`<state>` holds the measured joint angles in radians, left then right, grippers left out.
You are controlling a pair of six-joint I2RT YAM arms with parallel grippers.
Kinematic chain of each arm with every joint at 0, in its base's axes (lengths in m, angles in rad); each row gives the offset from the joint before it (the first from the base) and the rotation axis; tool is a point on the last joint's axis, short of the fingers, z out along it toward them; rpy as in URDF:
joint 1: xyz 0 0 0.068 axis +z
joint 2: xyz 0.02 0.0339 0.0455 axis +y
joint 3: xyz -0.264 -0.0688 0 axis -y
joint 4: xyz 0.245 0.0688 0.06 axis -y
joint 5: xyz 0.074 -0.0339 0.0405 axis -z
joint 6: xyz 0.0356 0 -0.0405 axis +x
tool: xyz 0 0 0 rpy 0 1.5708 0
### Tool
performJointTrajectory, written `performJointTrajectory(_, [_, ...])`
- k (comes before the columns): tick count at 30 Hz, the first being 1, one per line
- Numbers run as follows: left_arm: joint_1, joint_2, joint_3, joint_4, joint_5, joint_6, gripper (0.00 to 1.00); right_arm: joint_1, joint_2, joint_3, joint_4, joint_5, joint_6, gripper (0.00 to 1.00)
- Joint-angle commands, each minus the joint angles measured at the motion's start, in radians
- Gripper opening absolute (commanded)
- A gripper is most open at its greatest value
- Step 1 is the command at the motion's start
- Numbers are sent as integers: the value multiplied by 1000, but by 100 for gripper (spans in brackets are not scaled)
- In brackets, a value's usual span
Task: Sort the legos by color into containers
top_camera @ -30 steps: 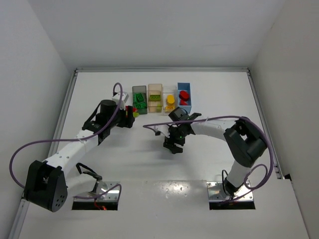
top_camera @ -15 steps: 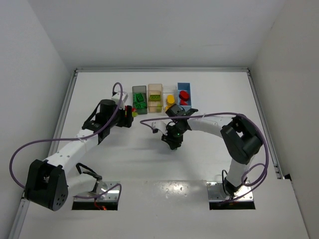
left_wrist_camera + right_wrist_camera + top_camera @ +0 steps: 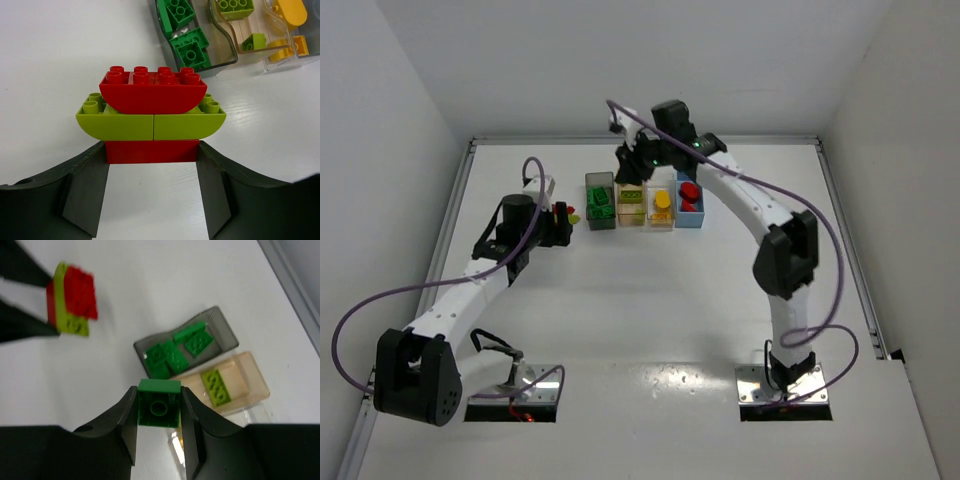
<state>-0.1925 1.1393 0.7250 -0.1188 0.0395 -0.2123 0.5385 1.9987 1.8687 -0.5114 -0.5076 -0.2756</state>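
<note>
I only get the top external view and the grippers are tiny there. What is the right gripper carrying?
Observer: The right gripper is shut on one dark green brick, its hollow underside facing the wrist camera.
Operator: And the left?
Observer: The left gripper clamps a stack by its red bottom brick; two lime green bricks sit above, a red curved brick on top.
Operator: Which bin is nearest the right's brick?
Observer: In its wrist view, the dark grey bin holding dark green bricks lies just beyond it.

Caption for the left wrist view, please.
Left gripper clamps a red-and-lime brick stack near the grey bin.
</note>
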Motion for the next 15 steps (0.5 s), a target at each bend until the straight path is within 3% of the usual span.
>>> performJointTrajectory(1, [15,-39,14,48,19,-22,43,24,214,308,39,-55,214,2])
performJointTrajectory(2, [15,-39,14,48,19,-22,43,25,321,370,28,-65,240,2])
performJointTrajectory(5, [25,-39,14,48,19,-22,43,25,434,501,40,-75,317,2])
performJointTrajectory(11, [25,-49,14,48,30,-13,43,15,460,405,105,-52,317,2])
performJointTrajectory(14, [25,-49,14,57,48,-13,43,15,469,363,128,-75,306,16])
performJointTrajectory(15, [25,-40,14,57,48,-13,43,15,460,339,143,-84,321,32])
